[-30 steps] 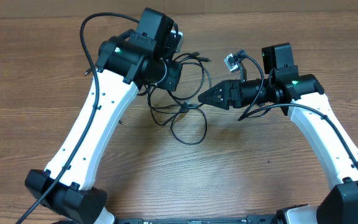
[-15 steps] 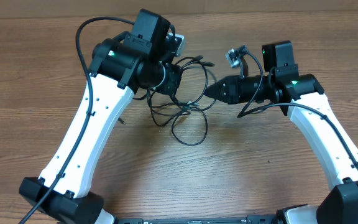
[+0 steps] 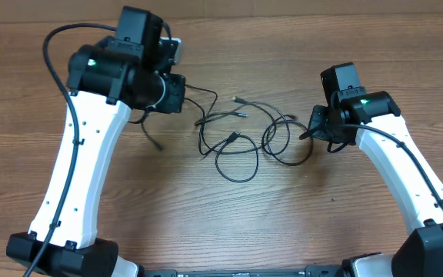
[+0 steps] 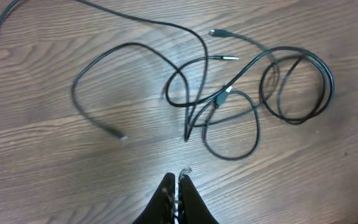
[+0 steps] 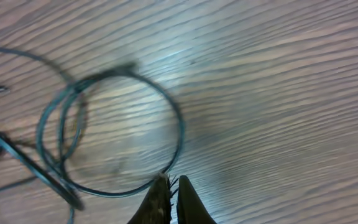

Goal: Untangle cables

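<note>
Overhead: the cables (image 3: pixel 235 137) lie loosely sprawled on the counter (image 3: pixel 283 208) between my arms. Left wrist: my left pincer (image 4: pixel 176 186) is closed on nothing and sits apart from the cables. Right wrist: my right pincer (image 5: pixel 169 185) is closed, above the edge of a round loop in the cables.

Both arms share one build: long white plastic links dotted with dark screw holes, joined by chunky black motor housings. A thick black wire runs along the left arm (image 3: pixel 81 161) and the right arm (image 3: pixel 394 165), and a green light glows on each. The left gripper (image 4: pixel 176 178) and right gripper (image 5: pixel 168 182) are slim black tapered points
</note>
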Robot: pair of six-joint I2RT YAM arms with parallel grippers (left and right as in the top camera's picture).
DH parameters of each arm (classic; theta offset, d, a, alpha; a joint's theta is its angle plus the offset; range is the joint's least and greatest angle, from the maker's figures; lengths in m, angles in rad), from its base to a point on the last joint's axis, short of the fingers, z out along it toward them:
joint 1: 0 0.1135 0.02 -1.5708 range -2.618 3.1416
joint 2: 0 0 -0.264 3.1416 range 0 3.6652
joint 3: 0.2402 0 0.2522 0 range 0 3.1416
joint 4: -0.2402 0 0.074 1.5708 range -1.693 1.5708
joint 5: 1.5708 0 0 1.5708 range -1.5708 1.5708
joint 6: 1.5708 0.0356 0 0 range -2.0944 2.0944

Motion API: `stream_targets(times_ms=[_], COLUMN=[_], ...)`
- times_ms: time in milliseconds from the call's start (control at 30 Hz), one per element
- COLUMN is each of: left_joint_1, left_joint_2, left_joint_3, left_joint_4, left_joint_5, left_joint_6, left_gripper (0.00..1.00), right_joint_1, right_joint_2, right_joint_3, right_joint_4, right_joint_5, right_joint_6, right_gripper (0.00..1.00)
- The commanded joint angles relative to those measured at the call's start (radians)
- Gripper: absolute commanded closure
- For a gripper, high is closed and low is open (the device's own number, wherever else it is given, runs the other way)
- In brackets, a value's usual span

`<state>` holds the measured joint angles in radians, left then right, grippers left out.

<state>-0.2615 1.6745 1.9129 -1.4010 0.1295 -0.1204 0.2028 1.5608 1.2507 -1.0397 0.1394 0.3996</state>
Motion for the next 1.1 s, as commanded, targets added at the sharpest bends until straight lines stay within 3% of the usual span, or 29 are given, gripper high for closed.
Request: stream_targets(times_ms=[0,100,200,333,433,567,733,1067], left_joint_1=[0.014,0.012,0.012,0.012,0.012,0.012,0.007,-0.046], left_joint_2=[-0.027,-0.027,-0.027,-0.027,-0.026,-0.025,-0.025,-0.025], left_joint_3=[0.006,-0.005,-0.032,-0.080,-0.128,-0.214,-0.325,-0.549], left_joint_4=[-0.002,0.000,0.010,0.024,0.047,0.098,0.197,0.483], left_joint_5=[-0.009,-0.006,-0.006,-0.006,-0.006,0.000,0.101,0.129], left_joint_6=[0.000,0.001,0.000,-0.008,-0.008,-0.015,-0.014,-0.014], left_gripper=[0.96,0.96,0.88,0.65,0.57,0.45,0.41,0.33], right_joint_1=[0.000,0.000,0.000,0.000,0.000,0.000,0.000,0.000], right_joint_2=[-0.003,-0.003,-0.005,-0.008,-0.008,-0.001,0.005,0.007], right_joint_3=[0.022,0.055,0.114,0.198,0.208,0.188,0.116,-0.125], right_joint_4=[0.008,0.012,-0.005,-0.025,-0.014,-0.025,0.008,0.297], right_joint_5=[0.028,-0.067,-0.126,-0.178,-0.319,-0.380,-0.378,-0.385], right_joint_6=[0.003,-0.065,-0.098,-0.129,-0.226,-0.278,-0.301,-0.301], right_gripper=[0.96,0.96,0.96,0.96,0.76,0.64,0.56,0.56])
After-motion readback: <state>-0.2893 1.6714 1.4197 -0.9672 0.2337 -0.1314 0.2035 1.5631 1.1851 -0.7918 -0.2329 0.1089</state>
